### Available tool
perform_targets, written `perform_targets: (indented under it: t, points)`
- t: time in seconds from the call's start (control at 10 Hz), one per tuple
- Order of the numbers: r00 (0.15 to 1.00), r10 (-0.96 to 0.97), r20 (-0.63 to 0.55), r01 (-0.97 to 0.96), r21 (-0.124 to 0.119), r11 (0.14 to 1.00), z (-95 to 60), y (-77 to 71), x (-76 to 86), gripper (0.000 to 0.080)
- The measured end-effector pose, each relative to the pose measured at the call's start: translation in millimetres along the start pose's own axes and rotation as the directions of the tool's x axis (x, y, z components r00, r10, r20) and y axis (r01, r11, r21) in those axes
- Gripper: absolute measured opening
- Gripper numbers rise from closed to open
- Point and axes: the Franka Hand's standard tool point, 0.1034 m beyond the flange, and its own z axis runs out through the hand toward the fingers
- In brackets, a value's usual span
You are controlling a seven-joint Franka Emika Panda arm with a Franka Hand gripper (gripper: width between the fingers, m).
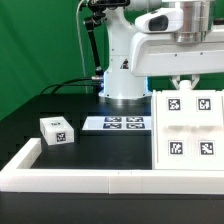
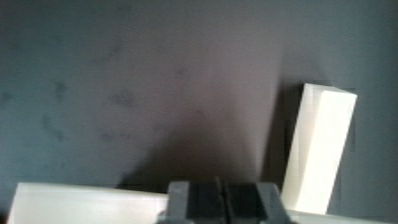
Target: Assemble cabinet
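The cabinet body (image 1: 190, 125) is a large white box with four square tags on its front face, at the exterior view's right. One small white tagged block (image 1: 55, 128) stands alone on the dark table at the exterior view's left. My gripper (image 1: 180, 82) hangs just above the body's far edge, its fingers together and holding nothing. In the wrist view the gripper (image 2: 222, 205) shows shut over dark table. A white upright edge (image 2: 320, 140) and a white slab (image 2: 80, 205) flank it there; I cannot tell which parts they are.
The marker board (image 1: 115, 124) lies flat in front of the robot base (image 1: 122, 70). Long white border rails (image 1: 90, 180) run along the front and the exterior view's left. A green backdrop stands behind.
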Motion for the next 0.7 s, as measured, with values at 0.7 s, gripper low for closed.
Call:
perform_targets:
  t: [0.7]
  points:
    - [0.999, 0.004, 0.041, -0.004, 0.001, 1.0, -27.9, 7.6, 34.1, 0.0002]
